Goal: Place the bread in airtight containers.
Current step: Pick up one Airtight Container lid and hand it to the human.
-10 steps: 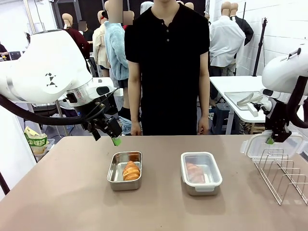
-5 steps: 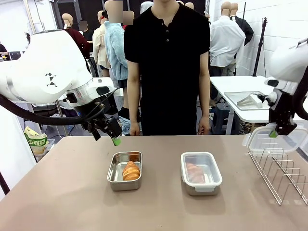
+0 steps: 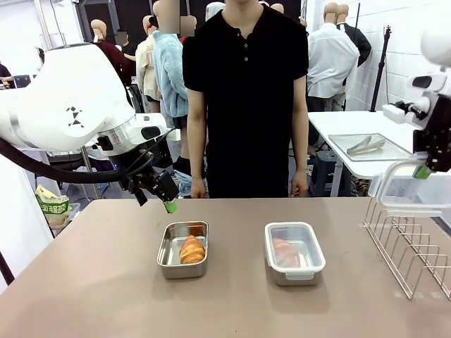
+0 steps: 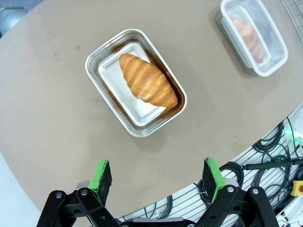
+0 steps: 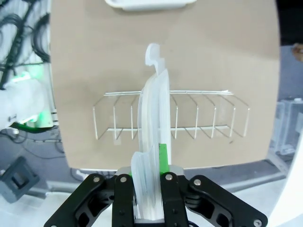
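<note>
Containers: open tin is sitting centre-left on table, lidded tin to its right, wire rack at the right edge. Right gripper is pinching a clear lid above the rack. Left gripper is hovering spread behind the open tin. Croissant is lying in the open tin, second croissant under the closed lid.

Two croissants in two steel tins, one tin open, one lidded.

A glossy golden-brown ridged croissant lies in the open shiny rectangular steel tin; well apart to its right, another croissant shows through the white-rimmed clear lid closing the second steel tin.
</note>
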Available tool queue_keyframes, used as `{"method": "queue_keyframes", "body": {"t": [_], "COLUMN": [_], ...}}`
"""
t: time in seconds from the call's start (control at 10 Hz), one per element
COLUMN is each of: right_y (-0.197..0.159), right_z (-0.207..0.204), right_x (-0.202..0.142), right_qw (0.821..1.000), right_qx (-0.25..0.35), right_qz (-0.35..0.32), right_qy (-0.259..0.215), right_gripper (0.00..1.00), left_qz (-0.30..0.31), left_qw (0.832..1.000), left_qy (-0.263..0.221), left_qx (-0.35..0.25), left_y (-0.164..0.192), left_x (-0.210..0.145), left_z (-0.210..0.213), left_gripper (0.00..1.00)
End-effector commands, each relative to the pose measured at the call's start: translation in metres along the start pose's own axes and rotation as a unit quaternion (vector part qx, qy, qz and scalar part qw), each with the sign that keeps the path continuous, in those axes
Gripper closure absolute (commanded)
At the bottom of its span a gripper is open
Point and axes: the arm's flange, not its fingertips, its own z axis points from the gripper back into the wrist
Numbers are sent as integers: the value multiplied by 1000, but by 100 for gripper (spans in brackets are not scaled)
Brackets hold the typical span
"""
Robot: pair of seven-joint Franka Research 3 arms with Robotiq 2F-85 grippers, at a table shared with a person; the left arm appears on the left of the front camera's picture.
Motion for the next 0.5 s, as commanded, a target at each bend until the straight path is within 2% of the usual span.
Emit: {"method": "queue_keyframes", "body": {"t": [0.0, 0.2, 0.4], "right_y": [-2, -8, -19], "right_z": [28, 62, 87], "right_x": [12, 39, 79], "right_qw": [1000, 995, 979], "right_qx": [-13, -65, -122], "right_qz": [20, 72, 154], "right_qy": [3, 32, 46], "right_gripper": [100, 100, 100], "left_qz": [0, 0, 0], "left_qw": [1000, 1000, 1000], "left_qy": [-1, -1, -1], "left_qx": [-1, -1, -1], "left_y": [1, 1, 1], "left_x": [0, 0, 0], "left_z": [0, 0, 0], "left_gripper": [0, 0, 0]}}
